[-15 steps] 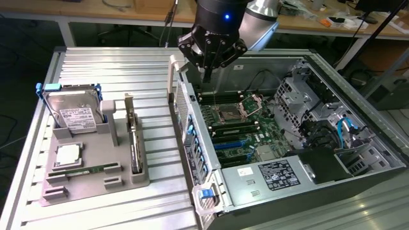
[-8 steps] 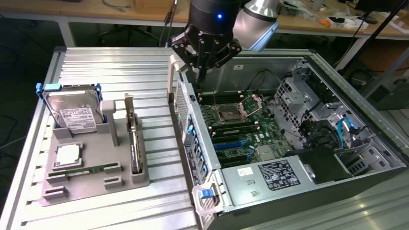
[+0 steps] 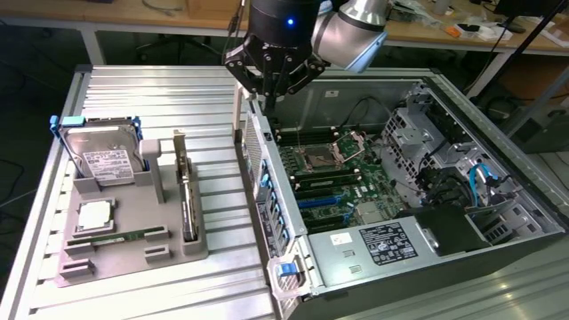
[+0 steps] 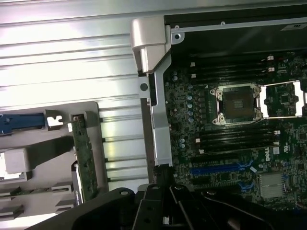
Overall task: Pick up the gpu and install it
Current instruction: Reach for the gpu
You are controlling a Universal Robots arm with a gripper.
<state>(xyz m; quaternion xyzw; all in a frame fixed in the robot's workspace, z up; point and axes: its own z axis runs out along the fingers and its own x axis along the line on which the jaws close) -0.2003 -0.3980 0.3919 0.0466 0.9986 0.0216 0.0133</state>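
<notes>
Gripper (image 3: 269, 99) is hovering over the rear edge of the PC case (image 3: 255, 143), fingers looking pressed together, holding nothing. The gpu (image 3: 186, 197) is standing on its edge in the gray holder (image 3: 133, 257), at exterior view's left of case, well apart from gripper. Imo a good pick is needing jaws spread first, then centred across the thin card, w/o tilting it.

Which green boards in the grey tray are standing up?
The graphics card, upright on its edge in the tray slot nearest the computer case. The narrow memory stick stands on its edge too.
</notes>
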